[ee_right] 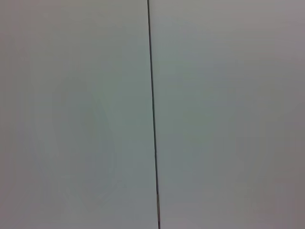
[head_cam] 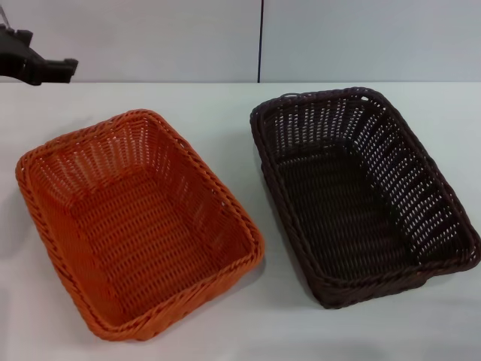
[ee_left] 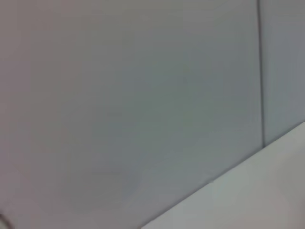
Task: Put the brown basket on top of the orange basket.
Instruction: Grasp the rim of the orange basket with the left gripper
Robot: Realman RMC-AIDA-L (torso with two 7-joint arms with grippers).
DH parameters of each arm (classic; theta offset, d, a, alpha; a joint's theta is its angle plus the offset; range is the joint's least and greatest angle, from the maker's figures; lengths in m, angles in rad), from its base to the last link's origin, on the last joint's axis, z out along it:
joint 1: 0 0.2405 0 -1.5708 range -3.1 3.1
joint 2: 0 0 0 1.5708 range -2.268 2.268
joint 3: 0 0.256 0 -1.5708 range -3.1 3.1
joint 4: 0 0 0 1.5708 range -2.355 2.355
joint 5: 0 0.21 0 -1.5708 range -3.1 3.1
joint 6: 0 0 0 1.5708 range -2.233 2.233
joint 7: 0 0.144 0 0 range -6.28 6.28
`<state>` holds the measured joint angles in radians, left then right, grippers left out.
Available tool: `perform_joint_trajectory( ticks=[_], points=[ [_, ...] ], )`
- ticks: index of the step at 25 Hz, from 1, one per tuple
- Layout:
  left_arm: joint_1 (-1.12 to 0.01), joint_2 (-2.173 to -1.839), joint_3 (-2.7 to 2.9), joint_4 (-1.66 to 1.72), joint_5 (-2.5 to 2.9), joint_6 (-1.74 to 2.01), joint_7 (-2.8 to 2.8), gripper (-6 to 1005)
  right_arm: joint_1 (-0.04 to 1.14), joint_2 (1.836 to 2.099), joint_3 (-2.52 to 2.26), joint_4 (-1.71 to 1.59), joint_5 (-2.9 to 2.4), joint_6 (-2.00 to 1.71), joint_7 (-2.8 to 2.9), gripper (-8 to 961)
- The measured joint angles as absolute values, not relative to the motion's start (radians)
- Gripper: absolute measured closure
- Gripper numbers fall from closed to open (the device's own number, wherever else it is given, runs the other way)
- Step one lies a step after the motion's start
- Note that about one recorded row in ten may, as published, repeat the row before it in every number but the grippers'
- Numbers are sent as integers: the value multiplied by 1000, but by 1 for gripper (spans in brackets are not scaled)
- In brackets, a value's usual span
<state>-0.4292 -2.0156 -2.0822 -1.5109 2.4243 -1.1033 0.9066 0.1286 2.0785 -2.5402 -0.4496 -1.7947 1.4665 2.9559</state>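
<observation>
Brown basket (head_cam: 366, 197) beside orange basket (head_cam: 138, 223)

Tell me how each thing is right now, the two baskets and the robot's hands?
orange basket: empty, right way up on the table, to the left, not touching the other basket.
brown basket: empty, right way up on the table, to the right, not stacked yet.
left gripper: raised at the far left edge, holding nothing.
right gripper: not in view.
table: white, holds both baskets.

One orange basket (head_cam: 139, 226), one brown basket (head_cam: 361, 195), one left pincer (head_cam: 37, 64).
</observation>
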Motion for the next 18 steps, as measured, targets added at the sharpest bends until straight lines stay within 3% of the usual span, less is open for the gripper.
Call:
perform_joint_trajectory(
  ticks=[3,6,18],
  points=[
    [-448,-2054,-2093,-1522,2565,-1116,891,169,130,2078,-2540,-449,-1795,1467,2956,274],
    [-448,-2061,-2056,-1531,2638,-1111,862,169,131,2078,-2541,-452,-1795,1467,2956,274],
    [-489,-2053,-2036,-1589,2726,-1284,757,167,126,2080,-2546,-455,-1795,1469,2956,273]
  ],
)
